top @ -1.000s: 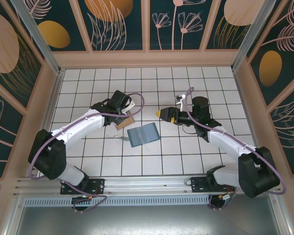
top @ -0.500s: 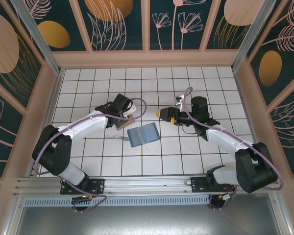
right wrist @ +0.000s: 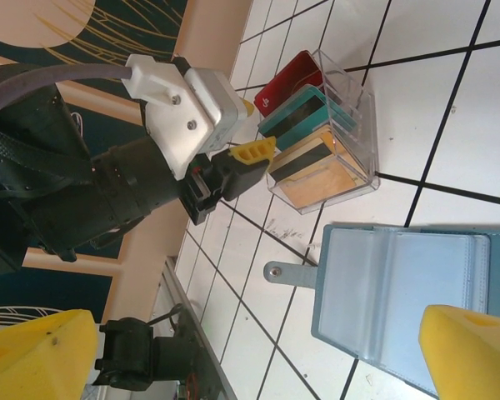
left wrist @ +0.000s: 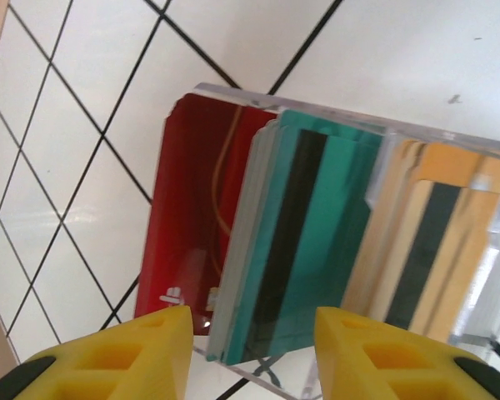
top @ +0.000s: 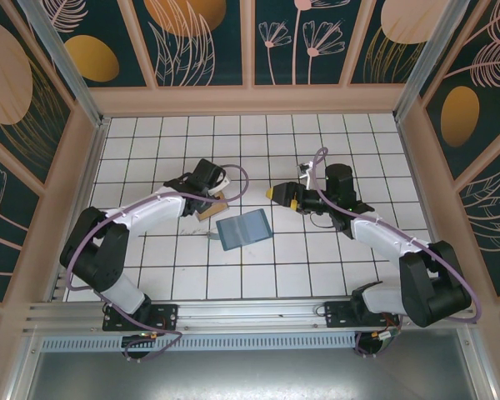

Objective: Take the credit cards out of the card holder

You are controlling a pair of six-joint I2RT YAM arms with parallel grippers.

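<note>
Finishing its drop, seemingly, the left claw (left wrist: pixel 254 337) is hanging released over credit cards (left wrist: pixel 317 242) in a clear tray (left wrist: pixel 233 90), right claw (right wrist: pixel 258 350) gaping above the empty-looking card holder (right wrist: pixel 408 283); retreating likely follows.

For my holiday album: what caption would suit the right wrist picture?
Red, teal and tan cards stand in a clear box beside the open blue card holder.

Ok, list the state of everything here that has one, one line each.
Card holder: unfolded flat on the tiles, no card visible in it.
Red card: on edge in the clear box.
Teal card: on edge in the box, middle.
Tan card: on edge in the box.
Left jaws: open, at the box.
Right jaws: open, holding nothing.
</note>
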